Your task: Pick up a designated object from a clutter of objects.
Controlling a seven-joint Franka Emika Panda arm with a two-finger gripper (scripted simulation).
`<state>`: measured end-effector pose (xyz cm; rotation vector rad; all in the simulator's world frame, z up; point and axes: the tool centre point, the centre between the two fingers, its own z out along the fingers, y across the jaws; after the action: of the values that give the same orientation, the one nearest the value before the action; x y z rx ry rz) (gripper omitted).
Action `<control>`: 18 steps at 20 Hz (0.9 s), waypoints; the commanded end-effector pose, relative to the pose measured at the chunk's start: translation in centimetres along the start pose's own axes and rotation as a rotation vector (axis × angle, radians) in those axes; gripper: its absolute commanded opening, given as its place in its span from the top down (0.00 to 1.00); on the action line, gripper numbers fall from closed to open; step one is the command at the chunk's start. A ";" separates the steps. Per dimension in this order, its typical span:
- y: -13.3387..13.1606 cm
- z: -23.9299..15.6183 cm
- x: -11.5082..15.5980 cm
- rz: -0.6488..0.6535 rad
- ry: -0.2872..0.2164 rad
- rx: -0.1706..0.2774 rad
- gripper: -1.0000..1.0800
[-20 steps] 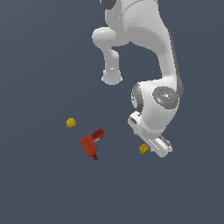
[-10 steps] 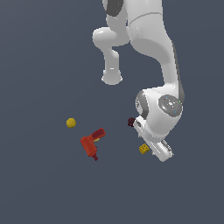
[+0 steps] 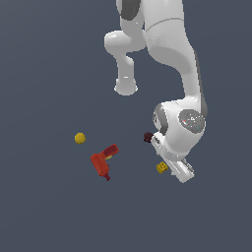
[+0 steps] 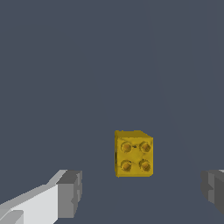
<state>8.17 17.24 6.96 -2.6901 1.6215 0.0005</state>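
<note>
Wrist view: small yellow studded cube block (image 4: pixel 133 153) sits on dark grey floor (image 4: pixel 87 65), between the spread grey fingertips (image 4: pixel 70 192), untouched. Exterior view: white arm's gripper (image 3: pixel 176 167) just beside block (image 3: pixel 162 167); red drill-shaped tool (image 3: pixel 102 163) & yellow ball (image 3: pixel 79 138) well apart.

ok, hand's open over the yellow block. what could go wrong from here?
1. The yellow block sits between the open fingers but nearer one of them, so that finger may touch first and push it sideways.
2. It is small, so a close could twist or squirt it out.
3. The dark maroon ball lies right beside the wrist in the exterior view; the arm might knock it.
</note>
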 end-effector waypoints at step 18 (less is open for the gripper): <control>0.0 4.8 0.0 0.004 0.000 0.000 1.00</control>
<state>8.15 17.23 2.20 -2.6873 1.6276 0.0009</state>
